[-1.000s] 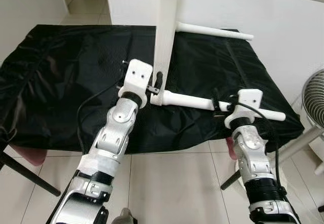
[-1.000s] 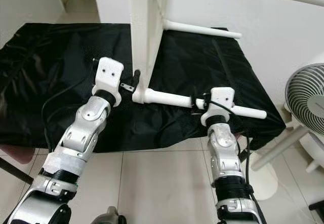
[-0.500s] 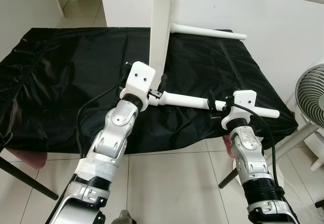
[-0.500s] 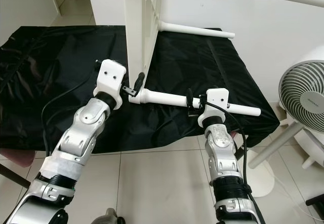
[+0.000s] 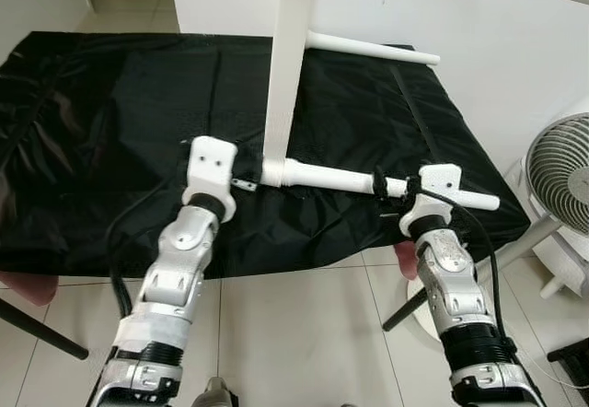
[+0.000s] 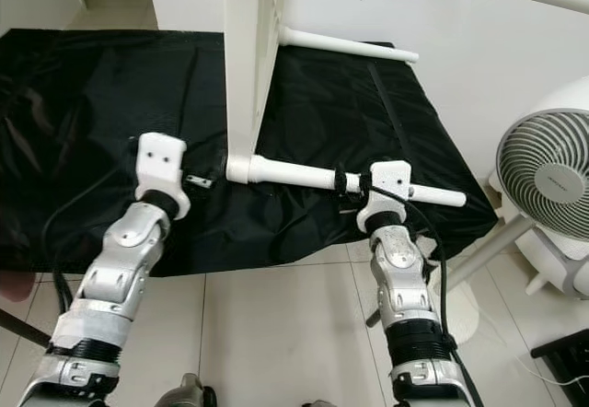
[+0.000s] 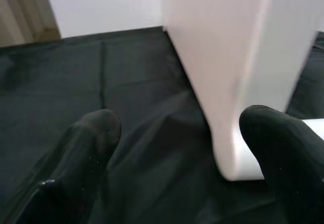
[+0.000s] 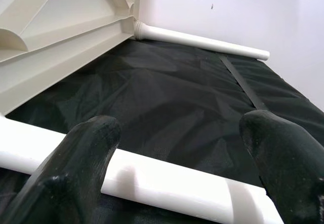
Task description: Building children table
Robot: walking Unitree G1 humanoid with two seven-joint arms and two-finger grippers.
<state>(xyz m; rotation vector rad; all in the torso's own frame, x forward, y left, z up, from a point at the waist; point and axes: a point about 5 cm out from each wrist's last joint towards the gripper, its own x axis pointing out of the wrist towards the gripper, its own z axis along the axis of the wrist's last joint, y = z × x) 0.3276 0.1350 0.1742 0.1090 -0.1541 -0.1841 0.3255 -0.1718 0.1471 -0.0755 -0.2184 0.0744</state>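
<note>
Midway by the look of it: white tabletop [image 5: 287, 48] standing on edge on the black cloth [image 5: 110, 131], far leg [image 5: 373, 48] fitted, near leg [image 5: 340, 179] fitted at its corner. Right gripper [image 5: 391, 189] spread open above the near leg; left gripper [image 5: 241, 183] released, beside the tabletop's corner.

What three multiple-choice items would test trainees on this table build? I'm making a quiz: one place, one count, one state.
1. The right tool is: A over the near leg; B at the fan; C on the floor.
2. Legs fitted to the tabletop: A one; B two; C four.
3. The left tool is: A shut on a leg; B open; C shut on cloth.
A: its fingers are both over that leg. B: near leg and far leg. B: fingers spread, gripping nothing.
</note>
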